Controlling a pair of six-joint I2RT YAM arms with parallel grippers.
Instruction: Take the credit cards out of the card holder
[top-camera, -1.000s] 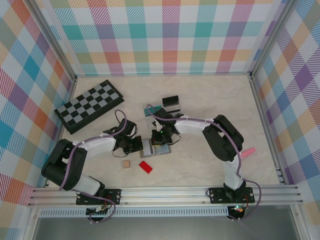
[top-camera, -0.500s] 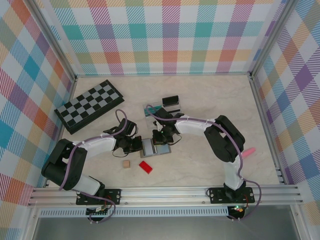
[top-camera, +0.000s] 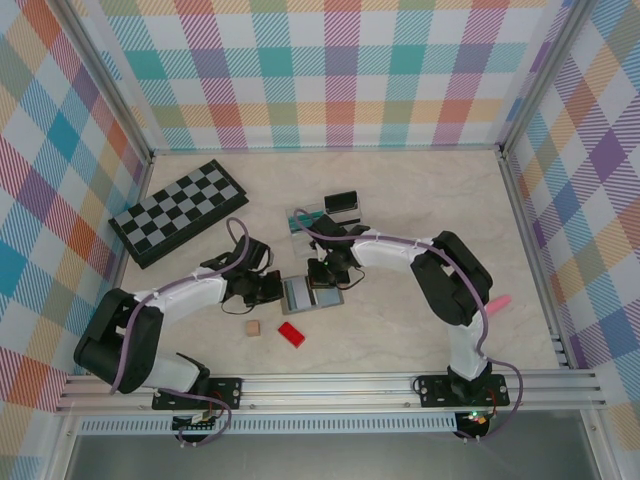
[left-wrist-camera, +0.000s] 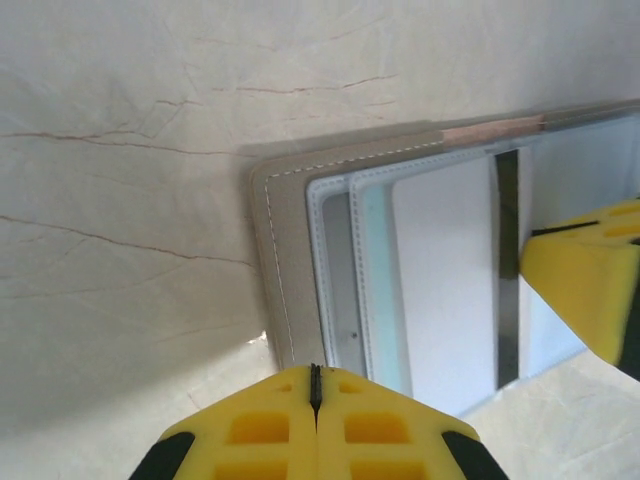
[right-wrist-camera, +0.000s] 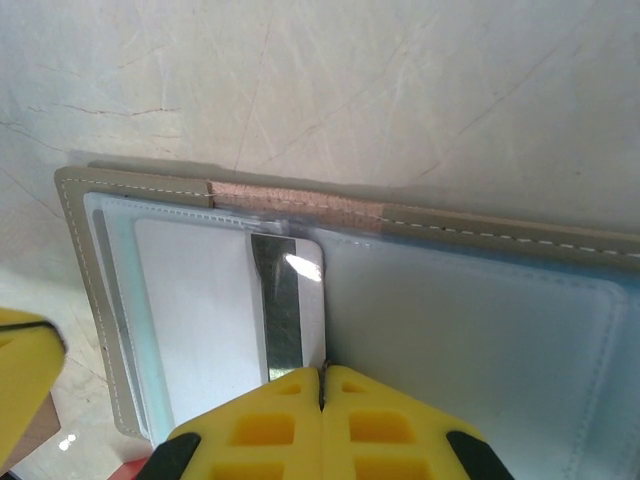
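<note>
Crowding card holder (left-wrist-camera: 285, 230) edges, left tool (left-wrist-camera: 315, 385), right tool (right-wrist-camera: 323, 385) closed, table (top-camera: 400, 330) open beyond

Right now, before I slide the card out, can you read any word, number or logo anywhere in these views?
None can be read.
The silver-grey card in the card holder shows a blank face and a dark stripe, no print.
The chessboard, red block and black card are too small to show lettering.
</note>
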